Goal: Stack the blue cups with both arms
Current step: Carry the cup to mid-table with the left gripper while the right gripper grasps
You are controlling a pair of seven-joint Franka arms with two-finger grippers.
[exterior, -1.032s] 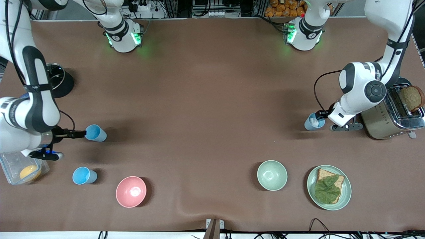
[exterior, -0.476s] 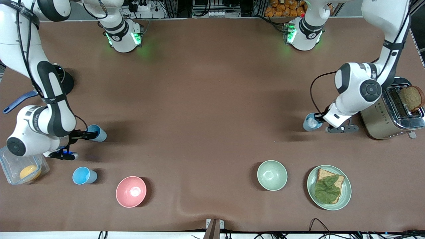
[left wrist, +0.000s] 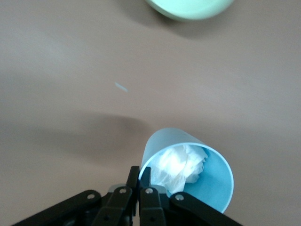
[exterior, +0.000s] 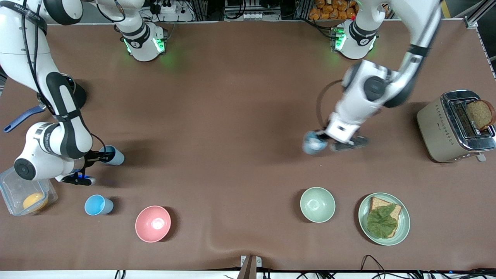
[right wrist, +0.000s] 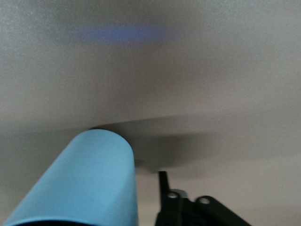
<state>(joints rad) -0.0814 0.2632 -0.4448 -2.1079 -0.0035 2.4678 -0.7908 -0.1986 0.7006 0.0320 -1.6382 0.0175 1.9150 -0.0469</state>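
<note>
Front view shows the left gripper (exterior: 321, 140) up over the bare brown table (exterior: 232, 116), its fingers pinched together on the rim of a paler grey-blue plastic tumbler (exterior: 313, 143) that hangs just beside them, above the stretch of table between the arm's base and the pale green bowl (exterior: 317, 204). From the left wrist view the two black fingertips (left wrist: 145, 177) meet across the wall of that tumbler (left wrist: 190, 174), one outside and one inside the rim, and a crumpled white wad of paper (left wrist: 181, 165) sits inside the cup right next to them; the edge of the green bowl (left wrist: 188, 7) shows on the table past the cup. At the right arm's end of the table, the right gripper (exterior: 100, 156) reaches to a bright sky-blue tumbler (exterior: 112, 155), its fingers still closing on that cup's rim. In the right wrist view this cup (right wrist: 84, 183) fills the space beside one dark finger (right wrist: 163, 186), its side tilted across the frame. A second sky-blue tumbler (exterior: 98, 205) stands alone on the table, apart from the right fingers and nearer to the front camera, beside a round pink bowl (exterior: 153, 223).
</note>
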